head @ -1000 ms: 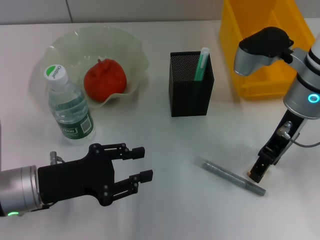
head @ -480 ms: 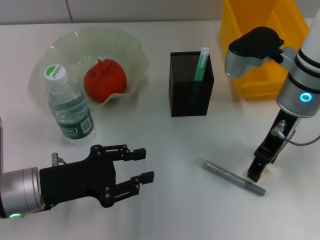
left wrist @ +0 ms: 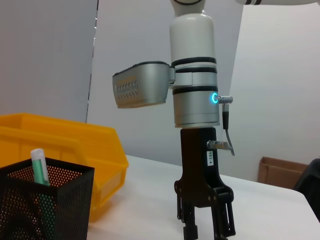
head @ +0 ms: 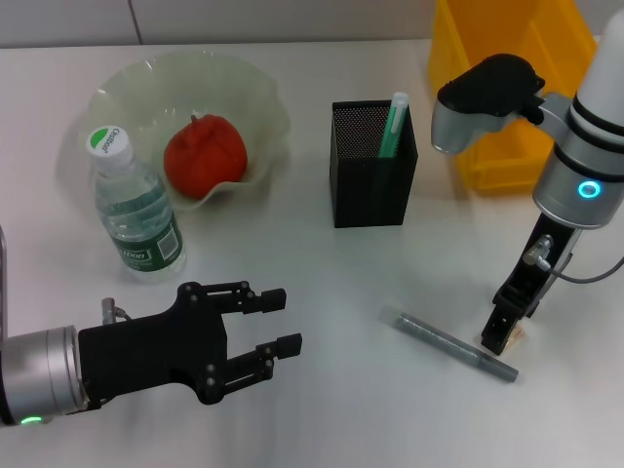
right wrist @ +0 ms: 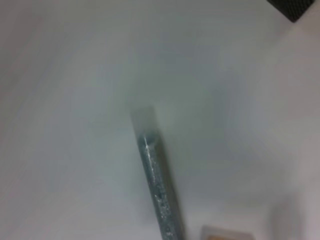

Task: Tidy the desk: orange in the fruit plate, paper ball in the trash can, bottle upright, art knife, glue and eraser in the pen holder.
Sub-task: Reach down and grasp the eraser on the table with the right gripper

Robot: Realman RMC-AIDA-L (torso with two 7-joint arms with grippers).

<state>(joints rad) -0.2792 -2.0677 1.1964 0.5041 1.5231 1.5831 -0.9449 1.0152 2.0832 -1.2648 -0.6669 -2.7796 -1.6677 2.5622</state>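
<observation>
Tiny tan-beige rectangular eraser (head: 515,336): on the white table (head: 341,292), directly beneath the right gripper (head: 499,336), whose wide-set fingers (head: 494,340) point down around it; contact unclear. Grey glitter-filled glue stick (head: 454,345): just beside those fingers. Left gripper (head: 278,322): fingers part open, empty.

You see the white desk (head: 322,273) lit bright and even from above, with only soft, short shadows under things. The fruit plate (head: 263,97) gives a weak glare on its rim. The head view is sharp. In the right wrist view the grey stick (right wrist: 157,185) is blurred, out of focus.
</observation>
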